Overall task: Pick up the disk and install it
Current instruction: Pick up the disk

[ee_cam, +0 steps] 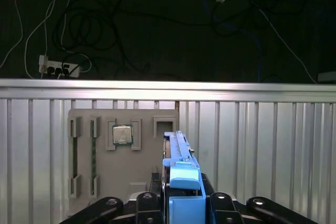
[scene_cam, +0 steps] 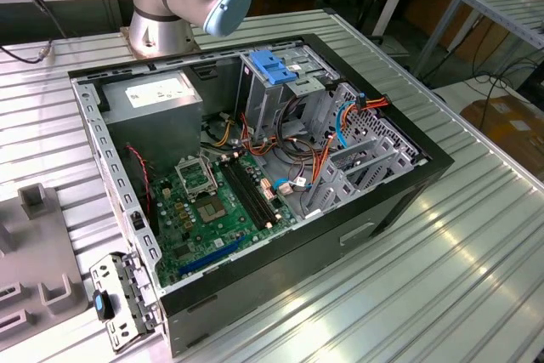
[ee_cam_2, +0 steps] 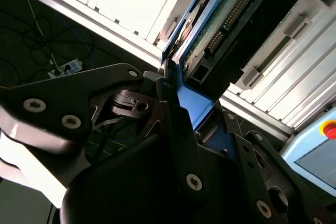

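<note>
Ribbed aluminium counter [scene_cam: 476, 278] is carrying the open black computer case [scene_cam: 340, 235], while the gripper [ee_cam: 184, 203] is hanging above a grey parts tray [ee_cam: 123, 174] — its fingers [ee_cam_2: 176, 135] are clamping the flat silver disk with blue side rails [ee_cam: 177, 153] edge-on. Pickup is looking done — seating the disk in the case is not yet done.

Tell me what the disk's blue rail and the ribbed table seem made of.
The disk, held in the gripper: its rail is probably plastic, matte bright blue, moulded edges. The table: likely aluminium, silvery ribbed slats, soft sheen.
</note>
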`<control>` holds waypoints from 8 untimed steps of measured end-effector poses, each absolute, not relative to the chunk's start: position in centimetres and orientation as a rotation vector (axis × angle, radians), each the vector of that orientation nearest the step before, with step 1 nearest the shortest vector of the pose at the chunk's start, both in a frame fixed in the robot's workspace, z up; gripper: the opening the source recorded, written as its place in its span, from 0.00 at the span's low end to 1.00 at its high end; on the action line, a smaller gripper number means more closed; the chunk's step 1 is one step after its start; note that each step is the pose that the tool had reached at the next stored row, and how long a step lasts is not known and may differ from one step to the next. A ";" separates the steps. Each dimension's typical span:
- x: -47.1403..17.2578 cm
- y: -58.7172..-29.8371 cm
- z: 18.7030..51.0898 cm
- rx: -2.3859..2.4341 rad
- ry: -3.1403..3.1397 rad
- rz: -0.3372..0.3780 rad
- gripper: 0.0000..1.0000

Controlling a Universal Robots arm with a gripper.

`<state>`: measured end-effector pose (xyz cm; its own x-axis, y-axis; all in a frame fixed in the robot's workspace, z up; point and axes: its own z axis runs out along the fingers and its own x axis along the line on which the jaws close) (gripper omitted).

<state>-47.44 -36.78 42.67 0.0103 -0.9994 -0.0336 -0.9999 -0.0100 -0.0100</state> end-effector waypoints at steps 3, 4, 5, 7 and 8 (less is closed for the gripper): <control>-47.4 -36.8 42.8 -2.210 2.188 0.027 0.37; -47.4 -36.8 42.9 -2.210 2.188 0.027 0.37; -47.4 -36.8 43.0 -2.210 2.188 0.028 0.37; -47.4 -36.8 43.1 -2.210 2.188 0.028 0.37; -47.4 -36.8 43.2 -2.210 2.188 0.028 0.37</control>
